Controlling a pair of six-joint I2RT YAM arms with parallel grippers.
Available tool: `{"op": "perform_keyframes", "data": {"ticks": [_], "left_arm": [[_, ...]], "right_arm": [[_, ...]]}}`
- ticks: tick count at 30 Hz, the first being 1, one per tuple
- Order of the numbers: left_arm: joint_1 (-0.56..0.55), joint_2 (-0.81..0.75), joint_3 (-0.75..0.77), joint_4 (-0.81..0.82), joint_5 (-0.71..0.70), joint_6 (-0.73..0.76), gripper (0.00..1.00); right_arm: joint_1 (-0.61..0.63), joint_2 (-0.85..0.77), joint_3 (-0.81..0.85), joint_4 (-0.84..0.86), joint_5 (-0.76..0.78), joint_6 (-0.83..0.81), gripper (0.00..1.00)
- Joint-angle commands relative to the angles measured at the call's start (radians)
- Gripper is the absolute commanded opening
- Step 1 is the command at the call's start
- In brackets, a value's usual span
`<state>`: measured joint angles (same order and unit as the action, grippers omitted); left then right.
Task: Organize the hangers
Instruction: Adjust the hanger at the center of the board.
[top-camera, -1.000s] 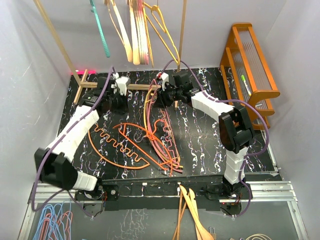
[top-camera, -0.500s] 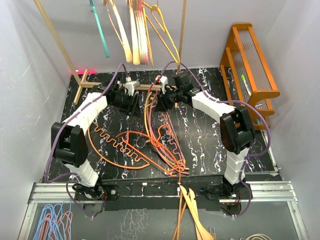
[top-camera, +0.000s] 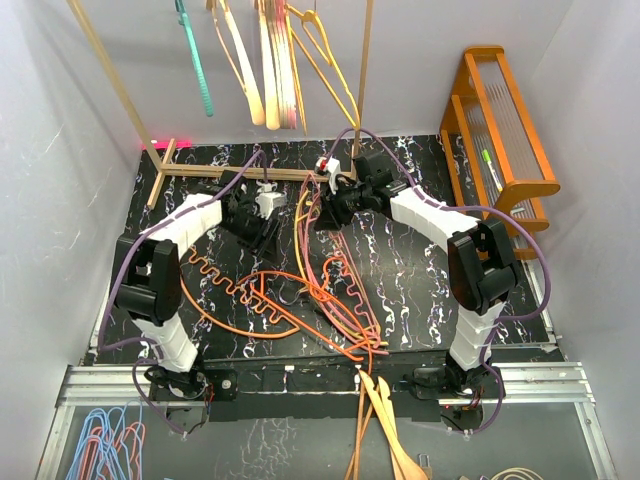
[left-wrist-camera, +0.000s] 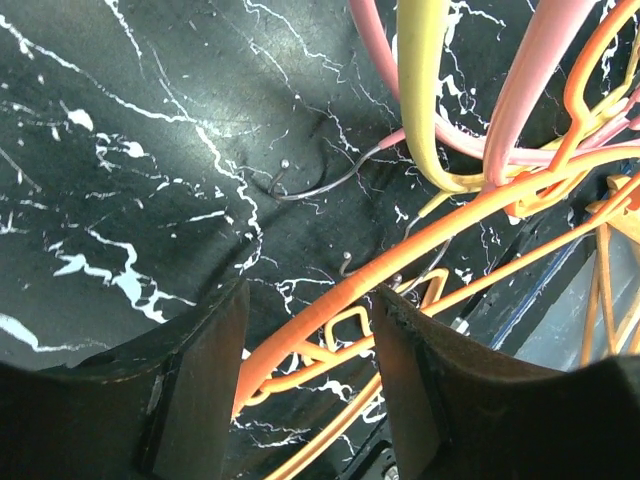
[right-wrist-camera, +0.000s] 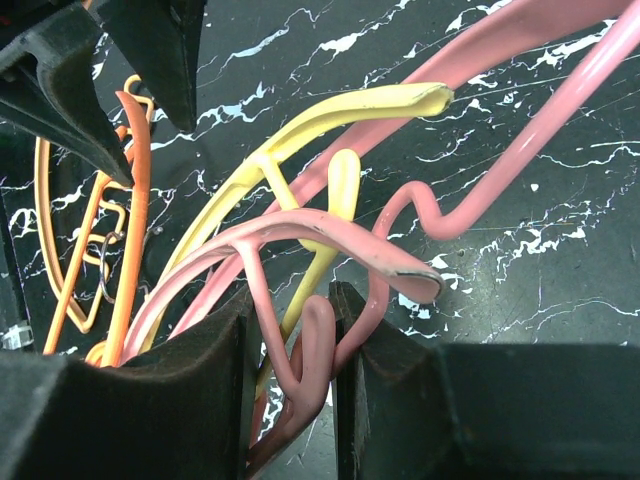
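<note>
Several hangers lie tangled on the black marbled table, orange ones (top-camera: 262, 305) in front. My right gripper (right-wrist-camera: 290, 370) is shut on a pink hanger (right-wrist-camera: 320, 340), whose loops rise between the fingers. A yellow hanger (right-wrist-camera: 320, 125) runs just behind it. In the top view my right gripper (top-camera: 318, 208) holds that pink and yellow bunch (top-camera: 303, 245) up off the table. My left gripper (left-wrist-camera: 305, 375) is open, low over the table, with an orange hanger bar (left-wrist-camera: 330, 310) passing between its fingers. In the top view my left gripper (top-camera: 262, 220) sits just left of the bunch. Teal (top-camera: 196, 55), tan, pink and yellow (top-camera: 325, 60) hangers hang above.
A wooden rack base (top-camera: 200, 171) crosses the back of the table, with slanted poles rising from it. An orange wooden stand (top-camera: 505, 130) is at the right wall. Light wooden hangers (top-camera: 385, 420) and blue and pink wire hangers (top-camera: 105, 440) lie below the near edge.
My left arm swung in from the far left, and its gripper came forward from the rack base to the tangle and opened. The right gripper's bunch shifted slightly.
</note>
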<state>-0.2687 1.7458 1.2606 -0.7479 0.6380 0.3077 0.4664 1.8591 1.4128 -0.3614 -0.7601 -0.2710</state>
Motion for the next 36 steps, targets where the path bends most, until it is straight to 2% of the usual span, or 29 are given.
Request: {"op": "perform_keyframes", "data": {"ticks": [1, 11, 21, 22, 23, 24, 31, 36], "left_arm": [[-0.026, 0.046, 0.03, -0.011, 0.072, 0.069, 0.51], [-0.082, 0.15, 0.035, -0.046, 0.163, 0.113, 0.52], [-0.084, 0.106, 0.072, -0.074, 0.196, 0.074, 0.55], [-0.084, 0.1, 0.077, -0.076, 0.201, 0.065, 0.89], [-0.083, 0.094, 0.079, -0.079, 0.213, 0.064, 0.96], [-0.084, 0.089, 0.074, -0.079, 0.224, 0.064, 0.97], [-0.084, 0.1, -0.002, -0.039, 0.227, 0.042, 0.96], [-0.1, 0.169, 0.018, -0.068, 0.224, 0.026, 0.78]], "right_arm": [[0.003, -0.017, -0.038, -0.088, -0.005, -0.191, 0.08], [0.002, 0.003, -0.023, -0.084, 0.012, -0.184, 0.08], [0.001, 0.033, -0.008, -0.085, 0.038, -0.188, 0.08], [0.001, 0.036, -0.006, -0.085, 0.038, -0.189, 0.08], [0.001, 0.038, -0.005, -0.086, 0.038, -0.189, 0.08], [0.0, 0.039, -0.003, -0.085, 0.038, -0.189, 0.08], [0.0, 0.043, 0.0, -0.085, 0.034, -0.189, 0.08], [0.001, 0.04, 0.005, -0.086, 0.034, -0.188, 0.08]]}}
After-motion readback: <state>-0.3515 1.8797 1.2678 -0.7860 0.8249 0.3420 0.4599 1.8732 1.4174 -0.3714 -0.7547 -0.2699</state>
